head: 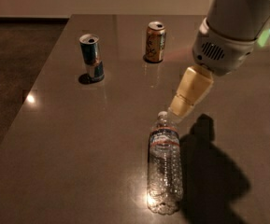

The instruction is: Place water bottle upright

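The water bottle (164,164) lies on its side on the dark table (78,139), cap pointing away from the camera, base toward the front edge. It is clear and ribbed with a blue-white label and a red stripe near the neck. My gripper (180,107) hangs from the arm at the upper right, its cream-coloured tip just above and right of the bottle's cap. It holds nothing.
A blue-silver can (92,57) stands upright at the back left. An orange-gold can (155,41) stands upright at the back middle. The table's left edge (31,92) drops to a dark floor. The arm's shadow falls right of the bottle.
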You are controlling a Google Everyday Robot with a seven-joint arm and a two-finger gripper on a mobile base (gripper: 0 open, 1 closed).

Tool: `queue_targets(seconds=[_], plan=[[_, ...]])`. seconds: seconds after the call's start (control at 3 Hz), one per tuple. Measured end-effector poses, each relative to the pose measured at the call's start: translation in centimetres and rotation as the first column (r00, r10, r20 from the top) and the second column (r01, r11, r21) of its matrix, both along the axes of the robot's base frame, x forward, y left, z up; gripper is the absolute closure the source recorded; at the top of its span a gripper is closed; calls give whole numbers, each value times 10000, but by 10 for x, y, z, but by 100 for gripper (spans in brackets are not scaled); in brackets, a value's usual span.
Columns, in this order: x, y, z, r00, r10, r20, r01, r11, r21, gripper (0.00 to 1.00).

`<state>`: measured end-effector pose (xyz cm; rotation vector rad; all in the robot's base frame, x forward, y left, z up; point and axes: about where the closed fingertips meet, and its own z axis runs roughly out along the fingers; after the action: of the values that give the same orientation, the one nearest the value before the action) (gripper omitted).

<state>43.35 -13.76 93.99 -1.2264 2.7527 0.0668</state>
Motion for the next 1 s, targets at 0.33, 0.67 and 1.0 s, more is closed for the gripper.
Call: queue_targets(seconds=[0.33, 0.67, 1.0], plan=[[-10, 6, -3, 9897, -1420, 181, 1423, 9897, -154, 0], [-20, 13, -8, 9666, -2549, 265, 2556, 9663, -307, 0], [-28, 17, -8, 9462, -3218, 354, 3230, 9457, -373, 0]])
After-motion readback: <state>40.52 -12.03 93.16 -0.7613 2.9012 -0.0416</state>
